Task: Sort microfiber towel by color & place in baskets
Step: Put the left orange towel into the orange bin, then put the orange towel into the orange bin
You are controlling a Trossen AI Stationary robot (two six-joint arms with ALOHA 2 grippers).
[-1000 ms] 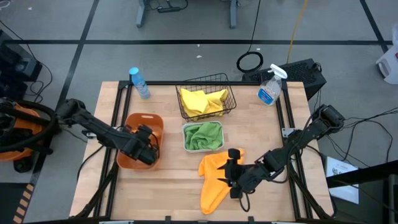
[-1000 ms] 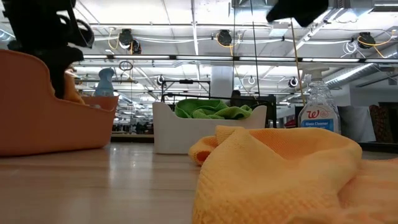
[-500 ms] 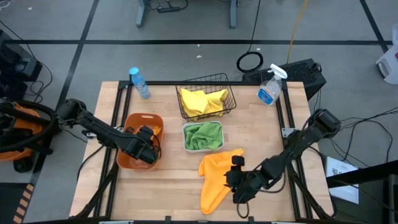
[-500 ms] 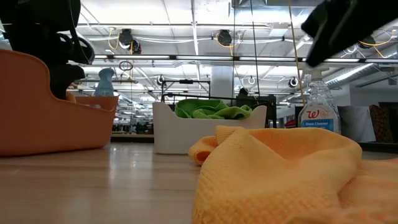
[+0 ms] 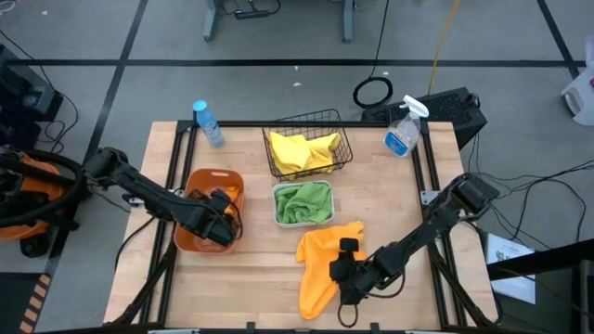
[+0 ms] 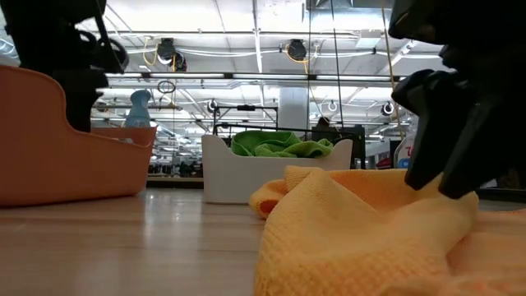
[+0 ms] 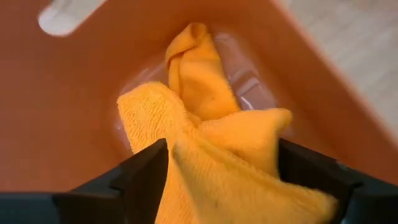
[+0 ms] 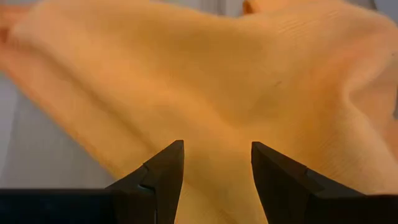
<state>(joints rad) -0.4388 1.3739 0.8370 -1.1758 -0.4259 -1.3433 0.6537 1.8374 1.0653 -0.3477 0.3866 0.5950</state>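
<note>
An orange tub (image 5: 188, 239) stands at the table's left. An orange towel (image 7: 205, 118) lies crumpled on its bottom. My left gripper (image 5: 223, 210) reaches down into the tub, open, one finger on either side of that towel. A second orange towel (image 5: 318, 264) lies spread on the table's near middle. My right gripper (image 5: 339, 273) is low over its right edge, open, its fingers (image 8: 165, 168) just above the cloth. The white bin (image 5: 276, 206) holds a green towel (image 5: 303, 202). The black wire basket (image 5: 306, 121) holds a yellow towel (image 5: 299, 150). My left gripper stands open around the towel in the tub (image 7: 186, 162); I cannot tell whether its fingers touch the cloth. My right gripper comes at the table towel (image 8: 211, 124) slanting down from the right; I cannot tell whether its fingertips touch it.
A spray bottle (image 5: 402, 130) stands at the far right corner and a water bottle (image 5: 208, 123) at the far left. Bare wood (image 5: 241, 288) lies between the tub and the table's near edge.
My right gripper has gone down onto the towel lying on the table. In the low view the bit of orange cloth that hung under my left gripper has sunk below the tub's rim.
</note>
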